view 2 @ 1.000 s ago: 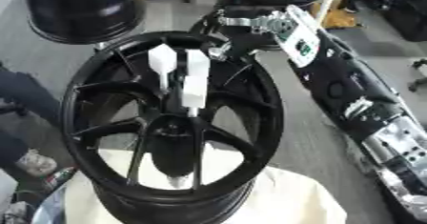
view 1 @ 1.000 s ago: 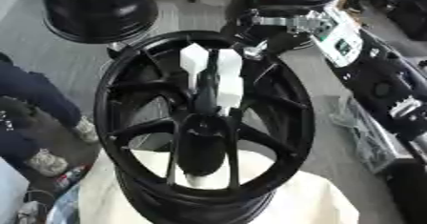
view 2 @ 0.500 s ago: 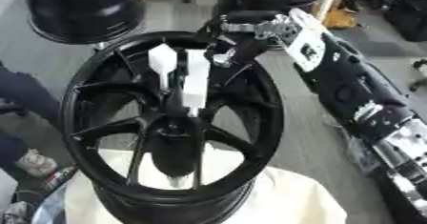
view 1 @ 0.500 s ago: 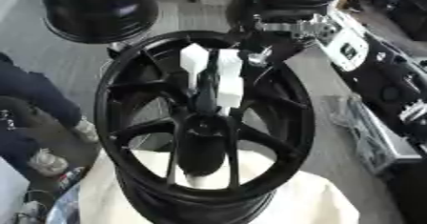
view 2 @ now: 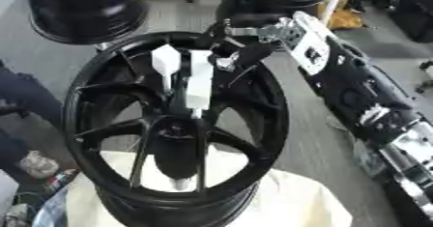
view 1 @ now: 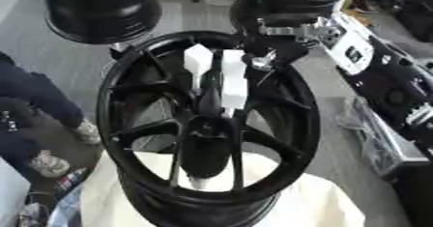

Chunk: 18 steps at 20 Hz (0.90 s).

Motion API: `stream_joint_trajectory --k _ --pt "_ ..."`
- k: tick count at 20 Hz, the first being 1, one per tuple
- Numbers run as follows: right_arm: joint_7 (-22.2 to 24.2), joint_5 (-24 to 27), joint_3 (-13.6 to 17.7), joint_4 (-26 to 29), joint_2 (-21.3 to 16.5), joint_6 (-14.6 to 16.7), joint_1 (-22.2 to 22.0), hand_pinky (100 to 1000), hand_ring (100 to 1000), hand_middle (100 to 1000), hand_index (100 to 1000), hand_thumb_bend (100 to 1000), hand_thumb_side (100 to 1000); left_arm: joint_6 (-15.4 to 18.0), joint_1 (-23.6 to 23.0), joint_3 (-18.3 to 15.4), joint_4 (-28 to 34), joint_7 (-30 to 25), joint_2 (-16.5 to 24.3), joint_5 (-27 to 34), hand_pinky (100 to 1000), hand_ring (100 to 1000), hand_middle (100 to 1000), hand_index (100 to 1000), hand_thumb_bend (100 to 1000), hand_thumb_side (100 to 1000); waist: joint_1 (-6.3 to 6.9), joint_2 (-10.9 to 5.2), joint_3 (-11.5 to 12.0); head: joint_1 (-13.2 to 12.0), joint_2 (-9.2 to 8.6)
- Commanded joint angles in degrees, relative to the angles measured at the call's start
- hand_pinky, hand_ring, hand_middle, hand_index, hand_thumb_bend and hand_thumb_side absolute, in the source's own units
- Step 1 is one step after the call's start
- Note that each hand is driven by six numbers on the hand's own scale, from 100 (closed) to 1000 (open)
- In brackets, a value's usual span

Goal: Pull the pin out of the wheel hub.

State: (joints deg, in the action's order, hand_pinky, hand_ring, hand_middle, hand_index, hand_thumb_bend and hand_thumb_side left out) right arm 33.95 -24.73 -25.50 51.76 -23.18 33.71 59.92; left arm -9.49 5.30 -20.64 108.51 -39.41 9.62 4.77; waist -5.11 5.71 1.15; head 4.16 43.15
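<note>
Pin, as we see it, is one of two white block-headed pins standing one behind the other in the middle of the wheel hub, its lower end narrowing into the hub. Just to their left stands a third white piece with a wedge-shaped head on a thinner stem, tilted much the same way. We see the black, many-spoked wheel hub sitting on a cream-coloured cloth, which covers the support beneath it. Our right hand comes in from the upper right along a black and silver arm and rests at the far rim of the wheel, just beside the top of the farther pin; we cannot tell whether its fingers are curled or straight, nor whether they touch the pin. Other black wheels stand on the grey floor beyond. Our left hand shows in neither view.
</note>
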Motion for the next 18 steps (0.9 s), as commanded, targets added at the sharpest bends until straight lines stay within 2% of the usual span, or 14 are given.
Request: stream_joint_trajectory --k 1,10,18 --pt "18.02 -0.63 -0.11 -0.16 -0.12 18.26 1.23 858 861 845 930 100 765 0.06 0.65 0.06 1.03 -0.24 1.14 -0.03 718 625 590 682 100 876 0.20 -0.72 0.06 0.10 -0.53" --pt "18.02 -2.02 -1.01 -1.12 0.98 18.26 1.11 854 852 828 922 100 748 -0.05 0.66 0.09 1.09 -0.39 1.09 -0.14 718 626 590 682 100 877 0.06 -0.68 0.34 0.08 -0.42" --pt "18.02 -4.42 -0.06 -3.28 1.73 18.26 0.95 845 836 801 903 100 624 -0.06 0.73 0.10 1.11 -0.42 1.05 -0.09 719 626 590 682 100 877 0.10 -0.65 0.58 0.23 -0.42"
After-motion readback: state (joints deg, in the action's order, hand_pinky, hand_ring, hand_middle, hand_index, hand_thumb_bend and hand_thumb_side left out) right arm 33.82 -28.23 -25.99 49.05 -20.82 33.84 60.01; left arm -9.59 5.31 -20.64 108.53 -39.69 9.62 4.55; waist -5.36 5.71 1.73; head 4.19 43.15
